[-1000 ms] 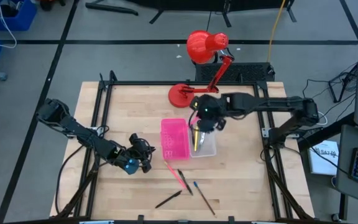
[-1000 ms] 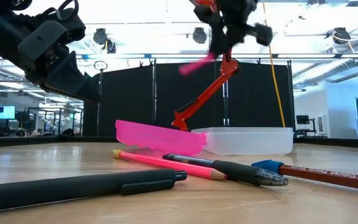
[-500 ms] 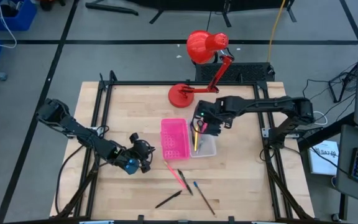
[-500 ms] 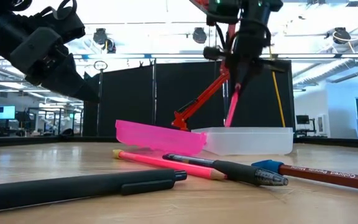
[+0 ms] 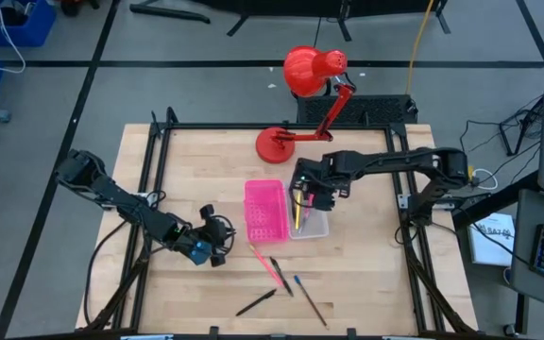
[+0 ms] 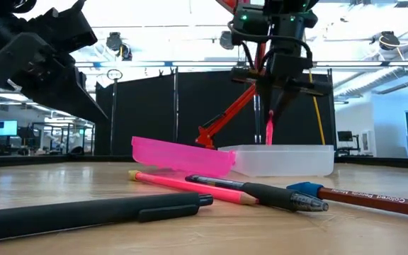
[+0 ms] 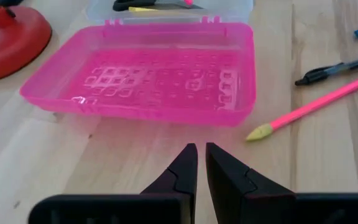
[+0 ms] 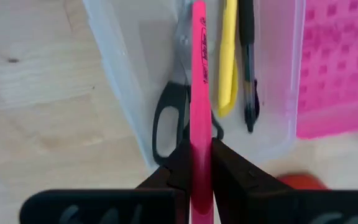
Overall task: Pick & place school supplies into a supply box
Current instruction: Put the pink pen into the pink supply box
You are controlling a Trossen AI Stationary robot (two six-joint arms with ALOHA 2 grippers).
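My right gripper (image 5: 302, 196) hovers over the clear tray (image 5: 315, 225) of the supply box, shut on a pink pen (image 6: 269, 129). Black-handled scissors (image 8: 166, 118), a yellow pen (image 8: 229, 56) and a black pen (image 8: 247, 68) lie in that tray (image 8: 129, 74). The hot-pink half (image 5: 264, 210) lies flat beside it on the tray's left. My left gripper (image 5: 217, 236) waits shut just above the table, left of the pink half (image 7: 142, 74). A pink pencil (image 5: 267, 264), two black pens (image 5: 255, 302) and a blue-tipped pencil (image 5: 310, 297) lie near the table's near edge. My right gripper pinches the pink pen's barrel (image 8: 199, 124) between its two fingers, coming from above and pointing down. The pen runs along the fingers and hangs nearly upright below them (image 6: 269, 129), lifted clear, its lower end level with the clear tray's rim (image 6: 282, 149).
A red desk lamp stands with its base (image 5: 277, 144) at the table's far edge, just beyond the box, and its arm (image 6: 225, 113) rises behind my right gripper. Bare wood lies to the tray's right (image 5: 366, 246) and on the table's left side.
My right gripper has come down toward the clear tray and shifted a little toward the table's near edge. It has tipped so that its fingers point down. The pink pen, earlier held high and close to level, now hangs almost upright over the tray.
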